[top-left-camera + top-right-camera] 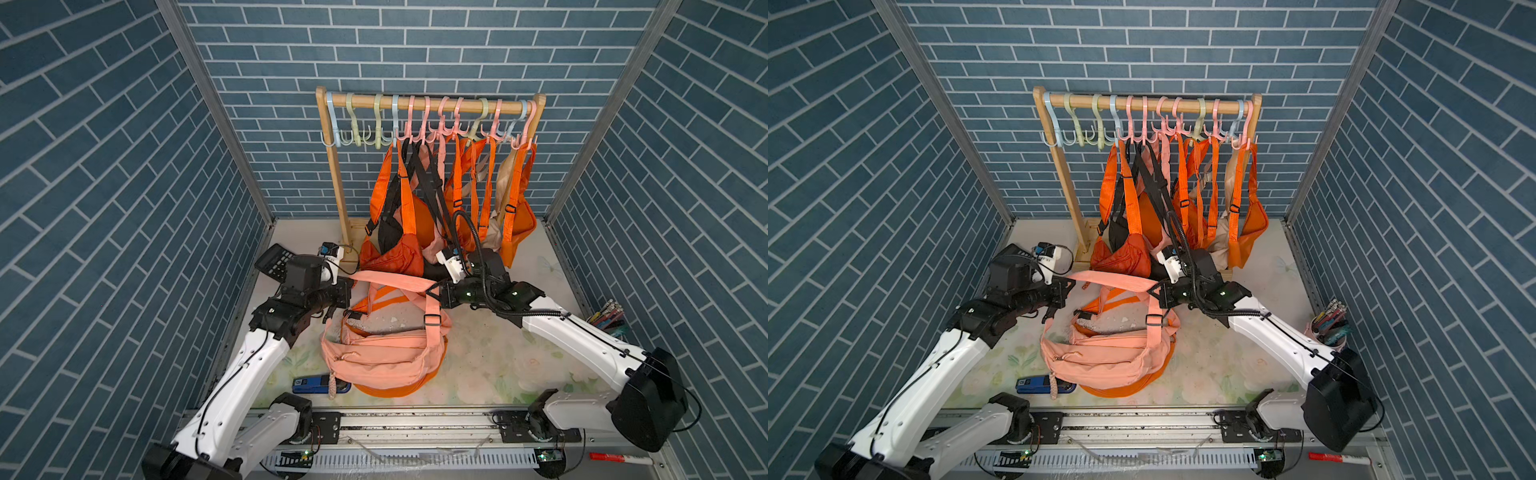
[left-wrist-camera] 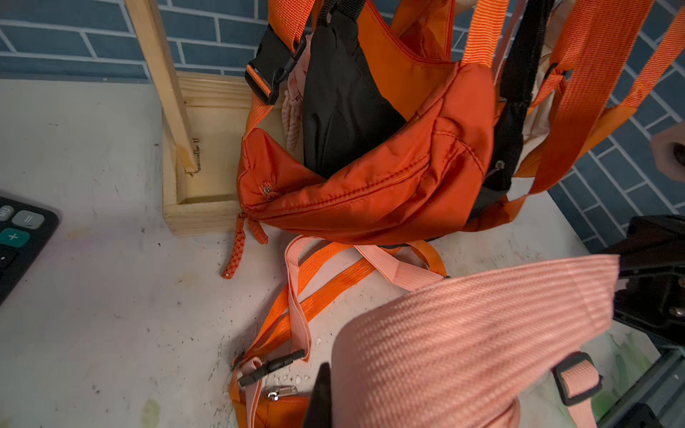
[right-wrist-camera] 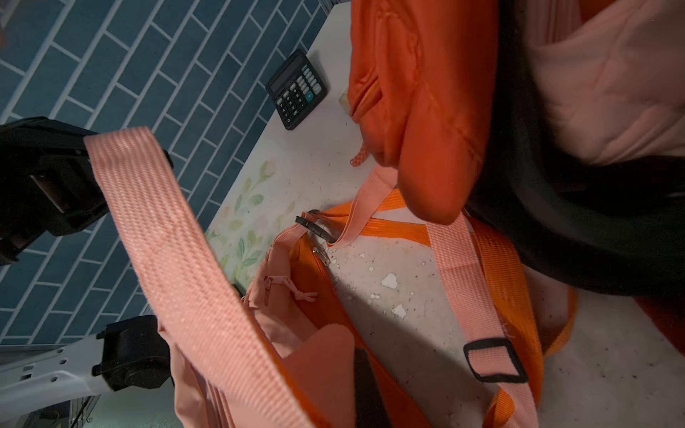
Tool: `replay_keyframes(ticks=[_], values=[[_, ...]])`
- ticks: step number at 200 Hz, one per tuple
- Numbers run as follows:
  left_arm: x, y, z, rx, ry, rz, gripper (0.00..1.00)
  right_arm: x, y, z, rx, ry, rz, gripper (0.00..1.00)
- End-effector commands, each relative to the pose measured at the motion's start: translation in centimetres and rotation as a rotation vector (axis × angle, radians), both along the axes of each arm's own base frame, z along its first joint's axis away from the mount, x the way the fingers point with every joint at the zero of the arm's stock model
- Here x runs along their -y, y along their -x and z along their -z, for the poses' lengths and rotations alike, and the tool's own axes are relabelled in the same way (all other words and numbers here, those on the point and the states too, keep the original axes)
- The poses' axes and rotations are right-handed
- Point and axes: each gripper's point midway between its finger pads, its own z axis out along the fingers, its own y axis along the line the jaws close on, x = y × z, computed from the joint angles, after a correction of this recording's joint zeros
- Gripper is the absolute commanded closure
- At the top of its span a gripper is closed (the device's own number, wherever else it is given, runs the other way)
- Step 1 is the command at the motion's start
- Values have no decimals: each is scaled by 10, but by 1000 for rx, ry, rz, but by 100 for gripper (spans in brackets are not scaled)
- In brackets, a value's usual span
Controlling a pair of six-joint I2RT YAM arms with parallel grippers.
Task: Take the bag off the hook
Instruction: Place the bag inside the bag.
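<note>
Left arm [image 1: 262,361] and right arm [image 1: 582,338] low, wrists inward, jaws tight on the pink strap [image 1: 395,280].

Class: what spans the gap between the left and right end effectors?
A pink strap, stretched from the left end effector to the right end effector. Both top views show it.

Blue brick walls [image 1: 415,41] (floral tabletop [image 1: 490,357])
</note>
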Motion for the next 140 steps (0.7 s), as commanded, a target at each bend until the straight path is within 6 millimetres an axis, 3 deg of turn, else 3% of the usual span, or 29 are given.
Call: replay_keyframes(ticks=[1,63,104,140], values=[[-7,-26,4,41,-22,-59,100,2,-18,7,-8,-20,50,100],[-11,-59,54,-97,-86,-86,100,17,-37,62,-55,50,127,100],[-17,-74,97,-197,-166,-112,100,32,-43,81,-40,137,178,100],[-18,-75,132,-285,-196,-112,89,30,-42,89,-43,130,165,100]])
